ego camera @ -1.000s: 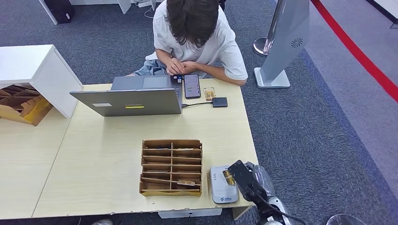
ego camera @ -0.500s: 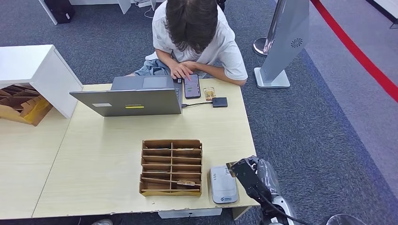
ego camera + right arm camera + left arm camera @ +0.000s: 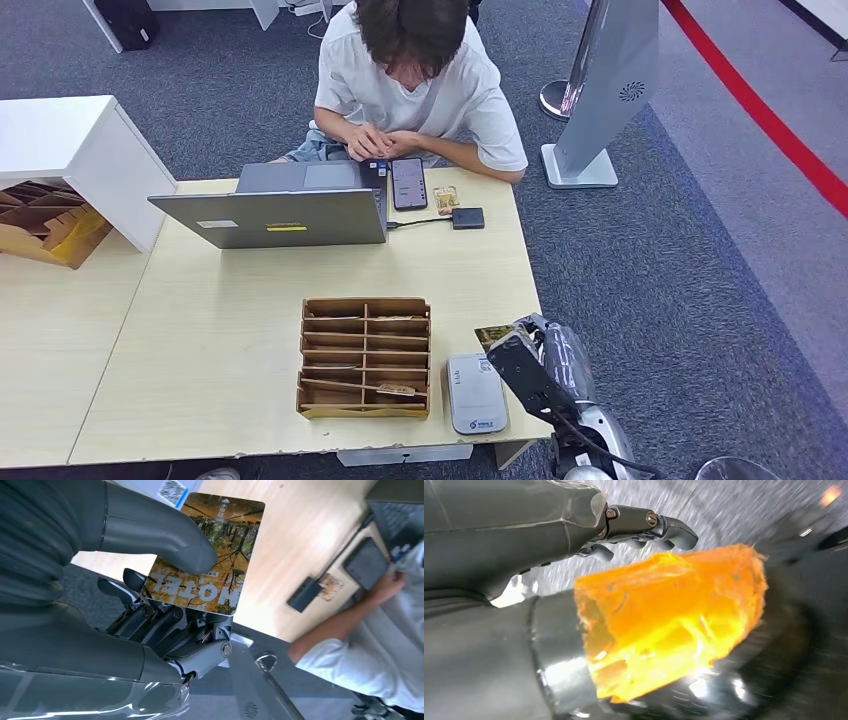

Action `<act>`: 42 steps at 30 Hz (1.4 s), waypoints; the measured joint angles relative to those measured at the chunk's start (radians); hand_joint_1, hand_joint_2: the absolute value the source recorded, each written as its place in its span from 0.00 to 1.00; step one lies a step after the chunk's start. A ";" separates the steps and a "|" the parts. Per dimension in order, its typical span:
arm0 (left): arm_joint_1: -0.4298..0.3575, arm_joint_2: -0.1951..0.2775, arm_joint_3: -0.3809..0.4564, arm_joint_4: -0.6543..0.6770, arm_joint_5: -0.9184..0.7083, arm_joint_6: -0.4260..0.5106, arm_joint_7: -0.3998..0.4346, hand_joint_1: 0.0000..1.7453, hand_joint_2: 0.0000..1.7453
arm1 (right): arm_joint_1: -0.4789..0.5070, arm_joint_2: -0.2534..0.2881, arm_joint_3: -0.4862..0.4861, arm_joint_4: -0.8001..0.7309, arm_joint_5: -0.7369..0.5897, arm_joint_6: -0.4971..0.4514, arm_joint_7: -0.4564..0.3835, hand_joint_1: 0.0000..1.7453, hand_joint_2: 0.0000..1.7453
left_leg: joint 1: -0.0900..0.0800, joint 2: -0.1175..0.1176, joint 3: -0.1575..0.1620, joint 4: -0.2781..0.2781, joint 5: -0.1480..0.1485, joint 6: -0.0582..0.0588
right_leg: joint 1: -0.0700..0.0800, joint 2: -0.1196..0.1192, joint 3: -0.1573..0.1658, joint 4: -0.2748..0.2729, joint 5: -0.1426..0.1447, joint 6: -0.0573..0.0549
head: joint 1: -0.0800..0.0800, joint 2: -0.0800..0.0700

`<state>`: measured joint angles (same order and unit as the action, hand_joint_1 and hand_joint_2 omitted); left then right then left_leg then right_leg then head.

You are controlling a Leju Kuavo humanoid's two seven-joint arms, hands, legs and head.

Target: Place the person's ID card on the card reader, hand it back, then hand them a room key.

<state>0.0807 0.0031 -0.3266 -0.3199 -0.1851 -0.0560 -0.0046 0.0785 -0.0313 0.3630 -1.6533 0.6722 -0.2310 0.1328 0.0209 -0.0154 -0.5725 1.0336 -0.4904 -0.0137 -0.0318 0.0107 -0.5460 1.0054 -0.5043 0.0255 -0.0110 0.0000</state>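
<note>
**Autumn-print card lifted off reader**

Right robot hand point(image 3: 522, 352) grips the card point(image 3: 209, 555), thumb pressing its face vs. fingers behind; "HOTEL" print visible. One sec ago the card lay over the card reader point(image 3: 475, 392); now it's raised, just past the reader's far-right corner, w/ reader top bare. Scan step looks done, so next is prob. reaching across the worktop point(image 3: 220, 330) to the person point(image 3: 415, 75) beyond the reader. Left robot hand point(image 3: 644, 527): fingers open, nothing seen in them.
</note>
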 joint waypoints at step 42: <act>0.319 0.519 -0.488 -0.753 1.110 0.122 0.128 0.00 0.00 | -0.191 -0.029 0.223 -0.002 -0.039 -0.215 -0.280 1.00 1.00 | 0.000 0.000 0.000 0.000 0.001 -0.001 | 0.000 0.000 0.000 0.000 0.000 -0.001 | 0.000 0.000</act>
<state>0.3999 0.5218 -0.8147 -1.0726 0.9251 0.0658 0.1235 -0.1121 -0.0602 0.5858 -1.6551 0.6329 -0.4457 -0.1474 0.0212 -0.0150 -0.5726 1.0334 -0.4896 -0.0150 -0.0317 0.0104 -0.5461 1.0058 -0.5047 0.0249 -0.0107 0.0000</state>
